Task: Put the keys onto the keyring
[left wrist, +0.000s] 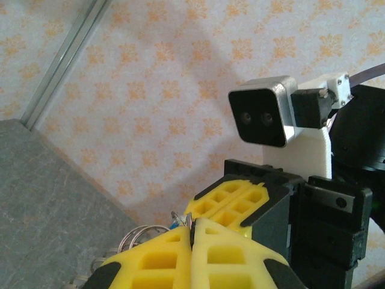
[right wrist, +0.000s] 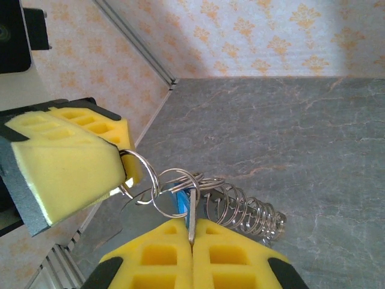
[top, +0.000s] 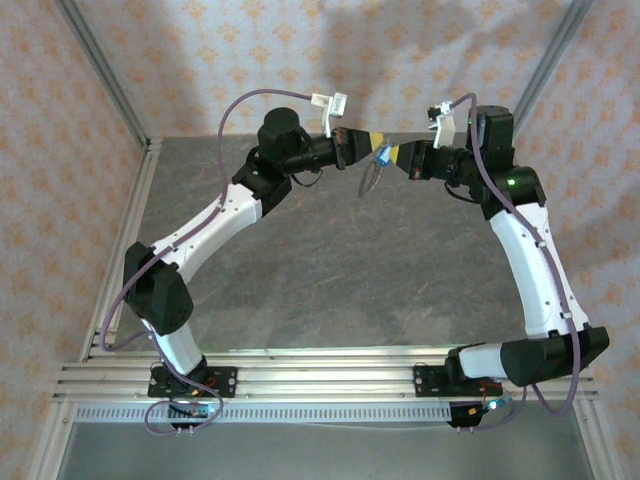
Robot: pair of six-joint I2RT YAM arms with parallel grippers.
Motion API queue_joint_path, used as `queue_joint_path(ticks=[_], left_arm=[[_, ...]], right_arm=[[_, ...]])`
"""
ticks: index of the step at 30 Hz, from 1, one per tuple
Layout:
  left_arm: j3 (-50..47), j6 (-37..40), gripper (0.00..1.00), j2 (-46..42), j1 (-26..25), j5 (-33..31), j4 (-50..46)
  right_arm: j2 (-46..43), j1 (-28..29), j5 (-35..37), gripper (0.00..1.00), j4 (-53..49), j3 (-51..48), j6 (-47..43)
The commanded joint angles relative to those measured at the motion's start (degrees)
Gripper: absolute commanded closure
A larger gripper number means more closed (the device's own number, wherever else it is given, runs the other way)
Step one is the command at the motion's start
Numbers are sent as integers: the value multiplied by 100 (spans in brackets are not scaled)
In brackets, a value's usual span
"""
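In the right wrist view, the blue head of the key (right wrist: 182,203) is largely hidden behind the keyring (right wrist: 210,195) and the right pincer (right wrist: 192,233), whose fingers are cut off by the lower edge. From above, its shape cannot be told.

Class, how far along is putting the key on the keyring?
Done: both lifted off the table, left gripper shut on the keyring, right gripper shut on the key. In hand: key held against the keyring. Left: threading looks unfinished, though I cannot tell for sure; then letting go.
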Motion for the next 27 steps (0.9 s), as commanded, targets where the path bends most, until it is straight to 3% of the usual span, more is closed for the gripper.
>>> queue_joint_path(ticks=[1, 15, 27], left_arm=[[229, 161, 100, -121, -74, 110, 97], [299, 136, 100, -109, -74, 145, 105], [362, 146, 100, -64, -122, 129, 40]], right_arm=[[-200, -140, 150, 100, -97, 234, -122], [78, -75, -216, 100, -114, 568, -10], [167, 135, 160, 100, -302, 710, -204]])
